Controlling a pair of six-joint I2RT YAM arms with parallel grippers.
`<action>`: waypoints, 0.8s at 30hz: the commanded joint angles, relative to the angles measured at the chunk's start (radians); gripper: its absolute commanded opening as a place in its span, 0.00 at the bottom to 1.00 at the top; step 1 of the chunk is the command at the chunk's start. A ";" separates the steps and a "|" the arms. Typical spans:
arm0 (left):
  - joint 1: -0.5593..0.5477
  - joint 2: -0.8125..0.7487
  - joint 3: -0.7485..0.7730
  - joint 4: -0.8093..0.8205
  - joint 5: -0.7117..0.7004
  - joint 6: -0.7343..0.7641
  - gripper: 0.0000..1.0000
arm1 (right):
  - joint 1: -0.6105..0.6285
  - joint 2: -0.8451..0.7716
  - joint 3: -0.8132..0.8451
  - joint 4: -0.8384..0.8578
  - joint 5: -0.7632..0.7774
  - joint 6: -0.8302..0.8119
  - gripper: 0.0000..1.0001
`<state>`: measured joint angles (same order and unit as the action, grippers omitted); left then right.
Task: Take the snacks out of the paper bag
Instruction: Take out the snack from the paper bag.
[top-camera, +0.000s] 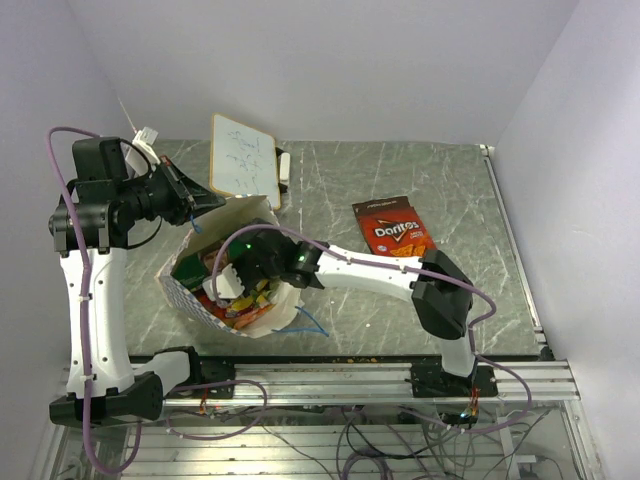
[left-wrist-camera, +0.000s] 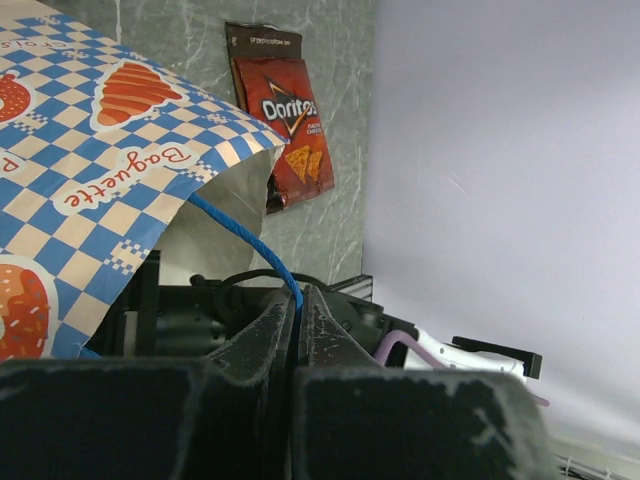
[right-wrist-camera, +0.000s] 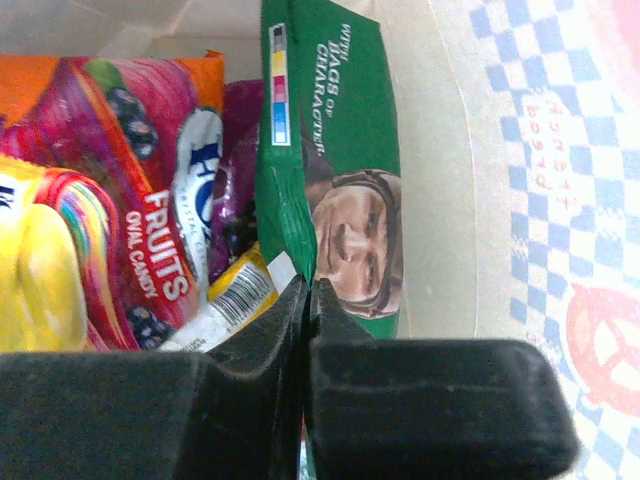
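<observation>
Snacks (right-wrist-camera: 150, 180) stand packed on edge inside the paper bag (top-camera: 190, 292), which sits open-mouthed on the table (top-camera: 400, 170) in front of the left arm. One orange-red packet (top-camera: 393, 228) lies outside it, well apart to the right. The left gripper (left-wrist-camera: 298, 318) is clamped on the bag's blue cord handle (left-wrist-camera: 245, 245). The right gripper (right-wrist-camera: 308, 300), reached into the mouth, looks pinched on the lower edge of the green packet (right-wrist-camera: 345, 180). These packets are probably light, crinkly and slippery, so a sealed seam or corner should give the surest hold.
</observation>
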<state>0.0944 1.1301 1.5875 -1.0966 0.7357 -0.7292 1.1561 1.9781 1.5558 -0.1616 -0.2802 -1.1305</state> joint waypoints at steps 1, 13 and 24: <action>-0.002 0.005 0.044 0.008 -0.011 0.016 0.07 | -0.035 -0.099 0.032 0.015 -0.034 0.105 0.00; -0.003 0.008 0.055 0.047 -0.030 -0.007 0.07 | -0.038 -0.323 0.110 -0.183 -0.010 0.230 0.00; -0.001 0.031 0.104 0.075 -0.055 -0.027 0.07 | -0.034 -0.487 0.138 -0.286 0.048 0.360 0.00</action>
<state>0.0944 1.1427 1.6241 -1.0531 0.7094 -0.7525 1.1187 1.5150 1.6226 -0.3916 -0.2504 -0.8494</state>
